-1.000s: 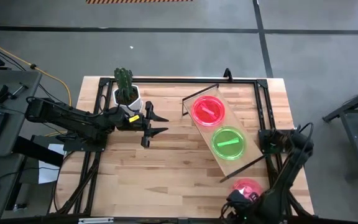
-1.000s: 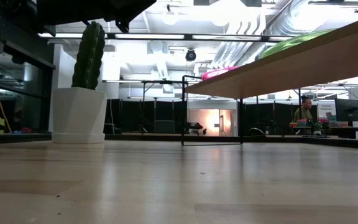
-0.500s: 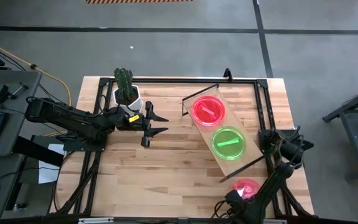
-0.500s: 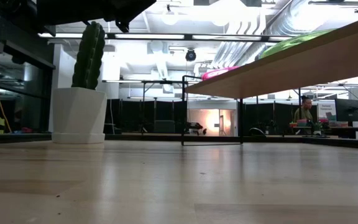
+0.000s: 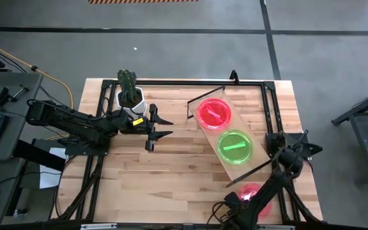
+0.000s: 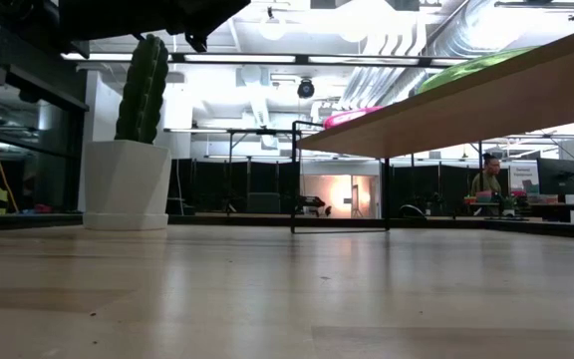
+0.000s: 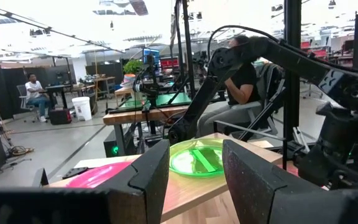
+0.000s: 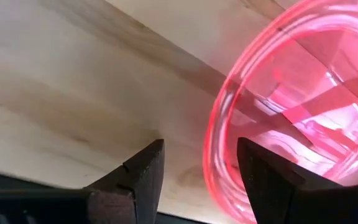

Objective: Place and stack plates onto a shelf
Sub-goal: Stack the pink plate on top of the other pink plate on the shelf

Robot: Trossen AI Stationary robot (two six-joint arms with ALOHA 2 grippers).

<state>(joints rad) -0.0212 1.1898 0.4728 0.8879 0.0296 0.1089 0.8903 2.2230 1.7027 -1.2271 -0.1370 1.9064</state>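
Plank-wood desk (image 5: 171, 166), slanted board shelf (image 5: 255, 165) bearing round translucent pink plate (image 5: 213, 113) and green plate (image 5: 235, 146), right gripper (image 8: 197, 165) fingers apart at loose pink plate (image 8: 291, 118) near front-right corner, left gripper (image 5: 163, 126) fingers apart beside cactus pot (image 5: 131, 97).

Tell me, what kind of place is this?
Probably a robotics lab or workshop in a large open industrial hall. Exposed ceiling ducts and strip lights run overhead, rows of work desks with people seated fill the floor, and two robot arms work at a wooden table.
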